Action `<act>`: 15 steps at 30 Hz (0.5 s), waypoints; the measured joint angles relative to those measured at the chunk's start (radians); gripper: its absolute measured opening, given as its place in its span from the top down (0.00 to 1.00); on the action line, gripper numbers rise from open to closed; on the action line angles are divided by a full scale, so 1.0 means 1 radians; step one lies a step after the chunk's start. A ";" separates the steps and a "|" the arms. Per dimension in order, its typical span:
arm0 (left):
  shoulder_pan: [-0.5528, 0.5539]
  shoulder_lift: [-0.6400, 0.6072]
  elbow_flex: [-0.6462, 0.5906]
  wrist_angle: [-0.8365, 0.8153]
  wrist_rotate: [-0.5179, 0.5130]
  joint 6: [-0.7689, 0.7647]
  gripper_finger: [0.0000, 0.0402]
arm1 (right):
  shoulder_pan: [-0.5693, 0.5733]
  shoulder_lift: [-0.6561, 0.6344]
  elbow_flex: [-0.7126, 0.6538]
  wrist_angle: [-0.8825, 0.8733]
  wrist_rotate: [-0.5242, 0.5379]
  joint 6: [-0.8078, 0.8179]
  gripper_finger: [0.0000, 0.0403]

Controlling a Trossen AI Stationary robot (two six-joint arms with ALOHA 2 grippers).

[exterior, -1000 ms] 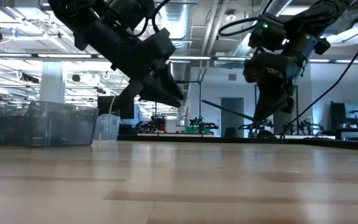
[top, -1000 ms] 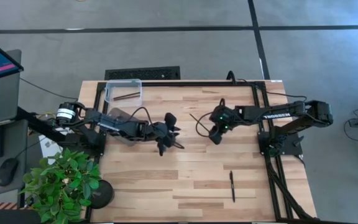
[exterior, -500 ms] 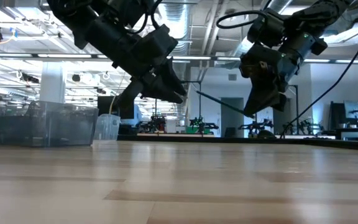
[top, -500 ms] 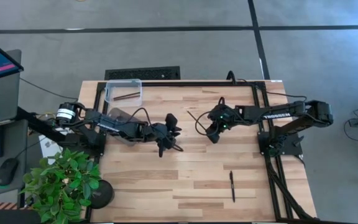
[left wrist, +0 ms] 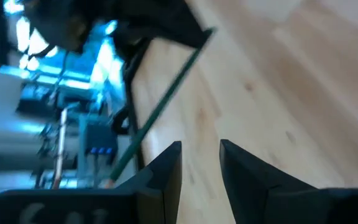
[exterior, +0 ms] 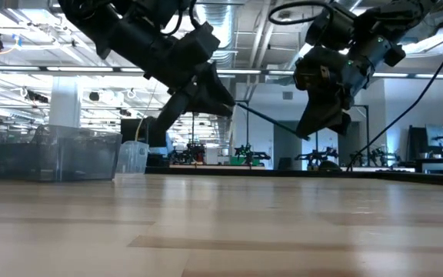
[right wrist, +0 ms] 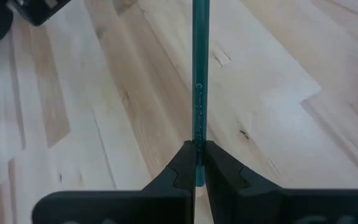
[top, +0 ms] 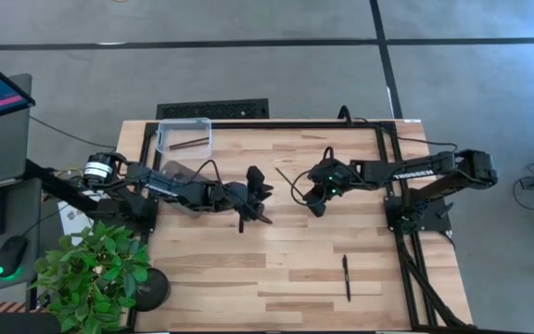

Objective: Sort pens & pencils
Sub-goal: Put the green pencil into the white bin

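Pencil (right wrist: 200, 81), thin, straight, teal-green in the right wrist view and dark from above, is clamped at one end between the shut fingers of the right gripper (right wrist: 198, 163), with most of its length sticking out past the tips. From overhead the right gripper (top: 315, 197) holds it above the pale wooden slat table (top: 295, 269), near the middle, and the free end slants toward the left arm.

Left gripper (top: 253, 199) hangs close by, just beside that free end. Its two fingers stand slightly apart with nothing between them; the pencil passes alongside, not inside the gap (left wrist: 166, 102).

Handling, judged: light and stiff, smooth-sided, so it can swivel or slide in a narrow pinch. An end grip leaves a long lever. A second hold nearer mid-shaft would steady it.

Nearer the table's front edge, one short black pen (top: 347, 277) lies flat and alone, well apart from both grippers. Rigid too, thicker, easiest taken across its middle.

Farthest off, at the back left corner, a clear plastic rectangular bin (top: 162, 128) holds two thin brown sticks (top: 189, 142), seemingly sorted pencils.
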 joint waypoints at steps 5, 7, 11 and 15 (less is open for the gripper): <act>0.001 0.000 0.000 0.001 -0.078 -0.044 0.70 | 0.000 0.000 0.000 0.002 0.000 0.000 0.90; 0.001 0.000 0.000 -0.005 -0.080 -0.019 0.65 | 0.000 0.000 0.000 0.005 0.000 0.000 0.90; 0.000 0.000 0.000 -0.004 -0.073 0.030 0.51 | 0.000 0.000 0.000 0.020 0.000 0.000 0.90; 0.000 0.000 0.000 -0.005 -0.071 0.042 0.42 | 0.000 0.000 0.000 0.041 0.000 0.000 0.90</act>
